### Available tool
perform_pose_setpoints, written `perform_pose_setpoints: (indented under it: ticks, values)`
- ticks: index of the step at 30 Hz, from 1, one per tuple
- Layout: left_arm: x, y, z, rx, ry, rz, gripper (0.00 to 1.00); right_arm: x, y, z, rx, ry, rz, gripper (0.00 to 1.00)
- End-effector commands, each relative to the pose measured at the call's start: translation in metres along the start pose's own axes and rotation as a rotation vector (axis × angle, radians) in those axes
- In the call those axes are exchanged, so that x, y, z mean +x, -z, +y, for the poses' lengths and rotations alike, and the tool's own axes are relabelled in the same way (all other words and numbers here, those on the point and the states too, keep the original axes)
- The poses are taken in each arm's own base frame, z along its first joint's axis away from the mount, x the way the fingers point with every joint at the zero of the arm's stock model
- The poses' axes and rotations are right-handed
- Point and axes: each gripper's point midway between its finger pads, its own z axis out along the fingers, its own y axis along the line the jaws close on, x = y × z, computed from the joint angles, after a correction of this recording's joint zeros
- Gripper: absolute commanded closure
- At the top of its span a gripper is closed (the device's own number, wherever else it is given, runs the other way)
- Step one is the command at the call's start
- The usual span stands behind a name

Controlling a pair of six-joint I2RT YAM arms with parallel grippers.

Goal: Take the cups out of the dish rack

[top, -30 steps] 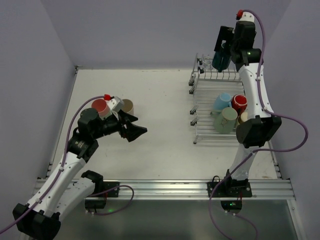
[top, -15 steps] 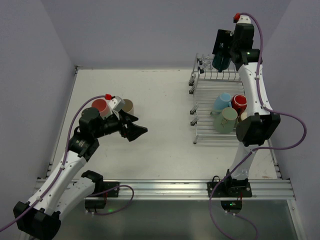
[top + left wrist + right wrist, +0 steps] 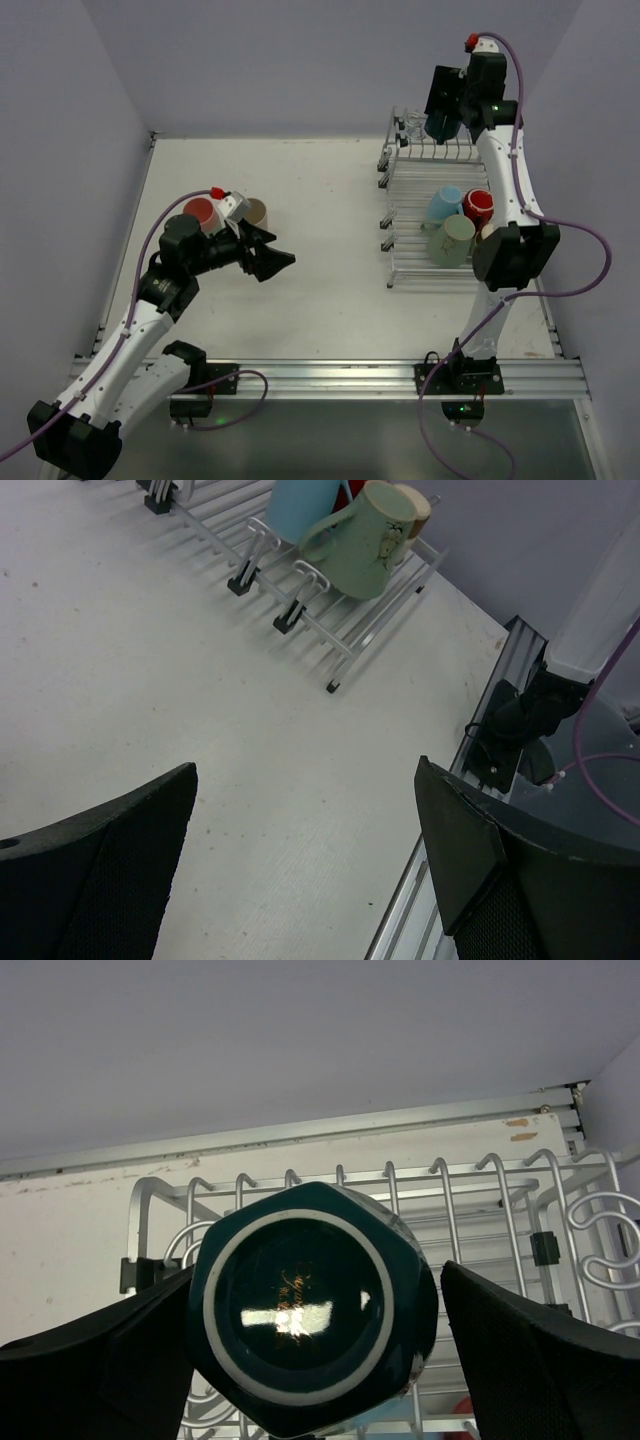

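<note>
The right claw [image 3: 441, 108] is open around a dark teal, faceted ceramic cup [image 3: 437, 123], which still rests on the far end of the two-tier silver wire dish rack [image 3: 408, 215]. In the right wrist view the two black fingers [image 3: 95, 1360] stand open on either side of the cup, and its dark base with a pale ring [image 3: 310, 1320] faces the camera, with the upright prongs of the rack's far edge [image 3: 480, 1185] behind it.

The rack stands on the right side of the white desk [image 3: 310, 190]. In its near part a light blue cup [image 3: 443, 204] lies beside a red cup [image 3: 479, 206]. Just nearer than these, a sage green mug [image 3: 452, 240] rests with a tan cup [image 3: 488, 234] to its right, partly hidden by the right arm.

The left claw [image 3: 268, 255] is released and grasps nothing. Its fingers are spread wide above bare desk on the left side, well apart from the rack. The left wrist view shows only desk between the finger pads [image 3: 95, 875], with the rack [image 3: 335, 640], the light blue cup [image 3: 300, 505] and the sage green mug [image 3: 365, 550] beyond them.

Behind the left arm, a dull red cup [image 3: 200, 212] and a tan-brown cup [image 3: 256, 211] stand on the desk.
</note>
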Motion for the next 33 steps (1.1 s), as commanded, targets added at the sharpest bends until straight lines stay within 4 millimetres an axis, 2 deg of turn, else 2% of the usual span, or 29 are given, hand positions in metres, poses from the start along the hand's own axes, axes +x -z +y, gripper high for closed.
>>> perform_pose_setpoints:
  ticks: [1,3,4,6,8,10,14,19,23,25,26,27,28,29,30,31,32,33]
  values:
    - [-0.010,-0.001,-0.001,0.000,-0.041,-0.032,0.07,-0.004,0.003,-0.004,0.007,-0.001,-0.021,0.07]
    - [-0.010,-0.001,-0.001,-0.002,-0.040,-0.031,0.07,-0.010,0.007,-0.001,-0.004,-0.012,-0.040,0.13]
    - [-0.010,-0.001,-0.001,-0.003,-0.038,-0.032,0.07,-0.011,0.009,-0.001,-0.009,-0.016,-0.042,0.21]
    - [-0.010,-0.001,0.000,-0.008,-0.038,-0.033,0.07,-0.014,0.010,0.000,-0.009,-0.020,-0.053,0.27]
    - [-0.011,0.000,0.000,-0.012,-0.041,-0.035,0.07,-0.015,0.009,-0.001,0.000,-0.026,-0.073,0.38]
    - [-0.011,0.000,0.002,-0.019,-0.042,-0.038,0.07,-0.026,0.019,-0.004,0.010,-0.032,-0.118,0.50]
    - [-0.012,-0.001,0.003,-0.024,-0.036,-0.038,0.07,-0.056,0.041,-0.005,0.015,-0.061,-0.223,0.65]
    - [-0.018,-0.001,0.000,-0.026,0.003,-0.049,0.08,-0.091,0.080,0.000,-0.021,-0.097,-0.345,0.69]
    - [-0.036,0.000,-0.011,0.003,0.021,-0.102,0.08,-0.100,0.107,0.002,-0.056,-0.128,-0.406,0.70]
    - [-0.042,-0.001,-0.018,0.040,0.061,-0.114,0.09,-0.093,0.113,0.011,-0.110,-0.159,-0.400,0.70]
    - [-0.047,-0.003,-0.021,0.058,0.064,-0.132,0.10,-0.097,0.129,0.014,-0.135,-0.179,-0.424,0.71]
    - [-0.056,-0.004,-0.026,0.084,0.058,-0.163,0.10,-0.094,0.136,0.021,-0.181,-0.194,-0.424,0.71]
    - [-0.055,-0.006,-0.029,0.112,0.107,-0.160,0.10,-0.082,0.132,0.027,-0.222,-0.252,-0.407,0.72]
    - [-0.065,-0.007,-0.034,0.143,0.094,-0.196,0.10,-0.086,0.154,0.034,-0.275,-0.279,-0.438,0.72]
    - [-0.066,-0.010,-0.036,0.166,0.113,-0.194,0.10,-0.081,0.163,0.047,-0.354,-0.291,-0.429,0.72]
    - [-0.070,-0.011,-0.041,0.187,0.152,-0.202,0.11,-0.076,0.171,0.055,-0.407,-0.348,-0.419,0.73]
    - [-0.076,-0.011,-0.048,0.219,0.141,-0.229,0.11,-0.060,0.168,0.063,-0.452,-0.373,-0.403,0.73]
    - [-0.079,-0.013,-0.050,0.231,0.154,-0.240,0.11,-0.060,0.192,0.075,-0.522,-0.386,-0.427,0.73]
